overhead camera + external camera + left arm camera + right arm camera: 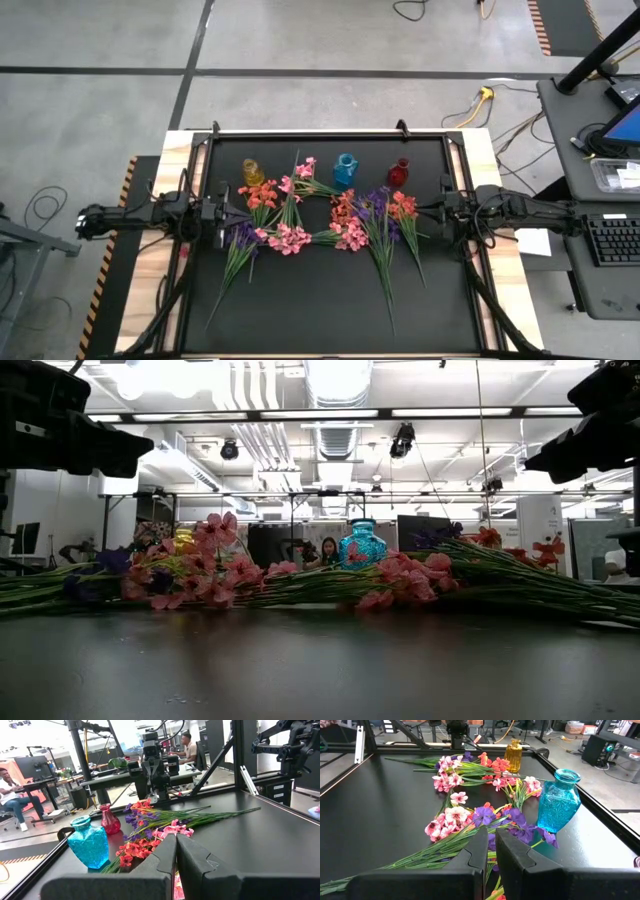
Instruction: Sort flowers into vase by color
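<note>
nothing has been sorted yet, by the look of it: this is the opening step, with both arms parked at the table's side edges and a first sprig still to be chosen. the left hand is closed and empty, its two fingers pressed together with only a thin seam between them, held above the black table. just ahead of it lie the nearest flowers, a pink cluster and coral-red blossoms almost under its fingertips, with purple ones a little farther on and long green stems running away across the mat. beyond those, off to one side of the hand's line, stand the blue vase and then the smaller red vase, both upright and both without flowers. farthest off, across the whole heap, the right hand faces back, likewise closed on nothing; from its own side a purple bloom lies closest, the blue vase just beside it, and the yellow vase stands well past the pile. the sprigs overlap and cross, so the next move calls for opening one hand, singling out a stem that lies free of its neighbours, and closing on the thin stem rather than the blossoms. which colour belongs to which vase cannot be told for certain here.
</note>
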